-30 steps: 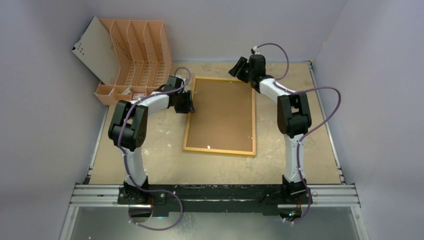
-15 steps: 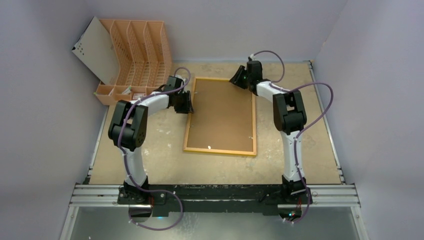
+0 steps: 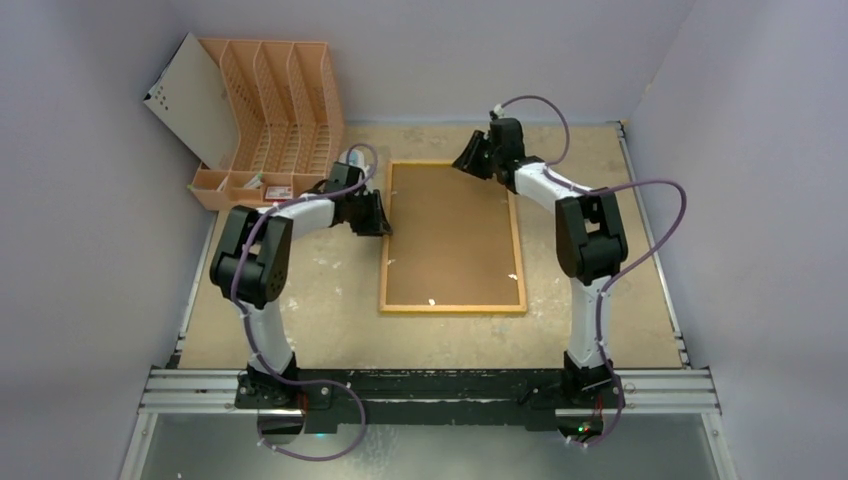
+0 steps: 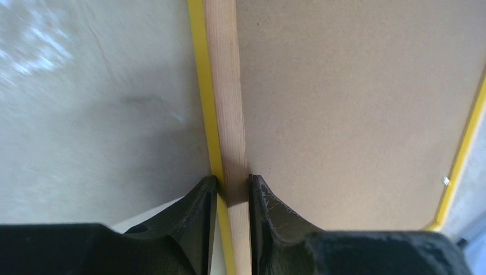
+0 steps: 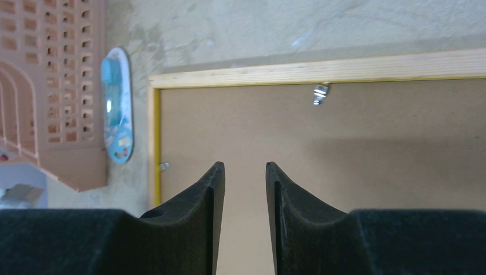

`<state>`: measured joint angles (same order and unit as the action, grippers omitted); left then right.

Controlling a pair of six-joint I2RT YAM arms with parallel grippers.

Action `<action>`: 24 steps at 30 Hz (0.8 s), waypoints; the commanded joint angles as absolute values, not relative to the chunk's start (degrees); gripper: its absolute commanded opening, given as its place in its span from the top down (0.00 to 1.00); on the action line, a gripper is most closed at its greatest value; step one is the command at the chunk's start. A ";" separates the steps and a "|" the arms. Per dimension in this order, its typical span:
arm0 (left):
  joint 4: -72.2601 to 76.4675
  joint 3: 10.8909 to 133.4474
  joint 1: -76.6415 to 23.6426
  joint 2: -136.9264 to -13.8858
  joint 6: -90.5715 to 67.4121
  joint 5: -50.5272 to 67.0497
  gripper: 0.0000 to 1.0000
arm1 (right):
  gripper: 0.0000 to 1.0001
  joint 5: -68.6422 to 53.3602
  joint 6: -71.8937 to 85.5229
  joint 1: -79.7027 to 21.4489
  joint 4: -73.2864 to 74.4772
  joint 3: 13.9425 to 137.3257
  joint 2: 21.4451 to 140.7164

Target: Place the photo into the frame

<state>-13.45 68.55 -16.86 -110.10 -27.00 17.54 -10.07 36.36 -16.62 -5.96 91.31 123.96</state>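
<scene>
The left tool is pinched onto the frame. One finger sits on the yellow outer side of the long left rail and the other on the inner side, against the brown backing board. The right tool hangs just above the board near the far rail, its jaws narrow with nothing between them. The frame lies face down and flat on the counter, with the board seated in it and a small metal clip at the far edge. I cannot pick out the photo with any certainty; a white sliver under the left rail may be it. The hold is on one rail only, so any lift or drag could swing the frame about that pinch or let it slip free. The right tool's narrow jaws could jab the board instead of catching the rim, and a loosened board could drop out if the frame tilts.
</scene>
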 commanded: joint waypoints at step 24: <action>-18.88 43.86 -13.68 -74.79 -39.30 -1.49 0.42 | 0.50 18.07 31.68 -51.34 28.81 112.62 129.35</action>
<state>-16.51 44.56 -15.20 -76.09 -39.00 1.39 10.24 31.42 -49.45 21.76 108.31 125.86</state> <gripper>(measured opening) 0.567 0.497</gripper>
